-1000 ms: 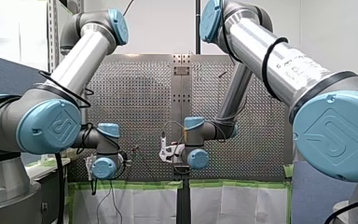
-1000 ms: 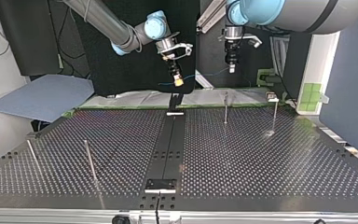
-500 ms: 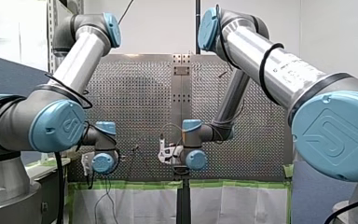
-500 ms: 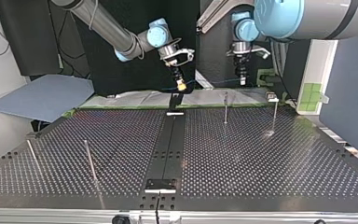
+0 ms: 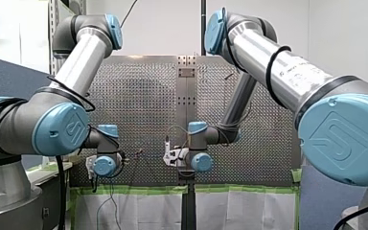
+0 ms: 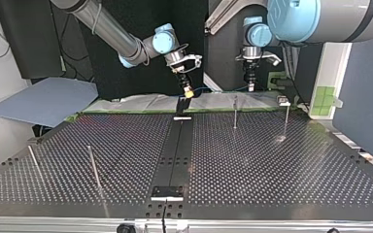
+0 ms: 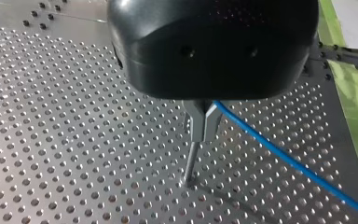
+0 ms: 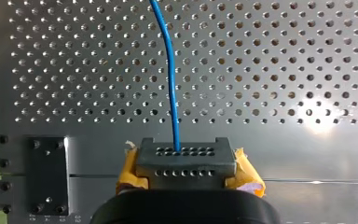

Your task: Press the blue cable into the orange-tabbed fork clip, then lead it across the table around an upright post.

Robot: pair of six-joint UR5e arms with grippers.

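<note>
While my left gripper (image 7: 202,136) pinched the blue cable (image 7: 284,156) between closed metal fingers (image 7: 196,122) just above an upright post (image 7: 191,163), my right gripper (image 8: 186,156) — yellow pads (image 8: 248,175) closed — clamped the same cable further along, the span between them clear of the perforated table (image 7: 74,140).

blue-grey sheet (image 6: 43,99): top view's left | green tape (image 6: 326,99): top view's right

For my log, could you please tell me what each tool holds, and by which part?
My left tool and my right tool each pinch the blue cable, strung between them; where along it cannot be told.
</note>
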